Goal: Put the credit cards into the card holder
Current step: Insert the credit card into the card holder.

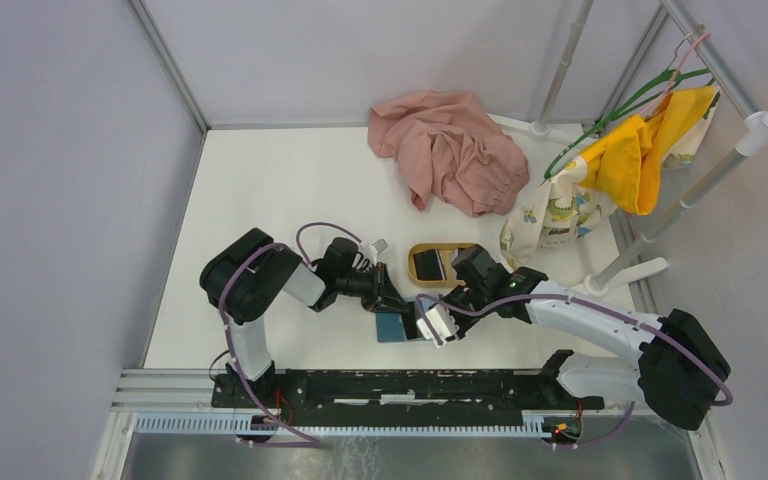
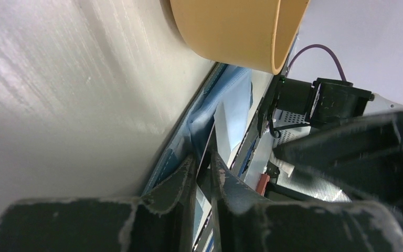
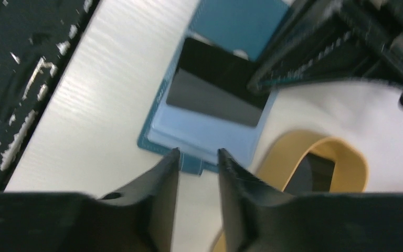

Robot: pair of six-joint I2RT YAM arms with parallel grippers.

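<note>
The left gripper (image 2: 202,157) pinches a credit card (image 3: 215,84), feeding it into the open card holder (image 3: 204,134); the right gripper (image 3: 198,153), narrowly parted, moves empty above the holder

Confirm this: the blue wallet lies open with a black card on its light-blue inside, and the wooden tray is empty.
Not empty: the wooden tray holds another black card, seen in the top external view. The blue wallet does lie open with a black card on its inside.
</note>
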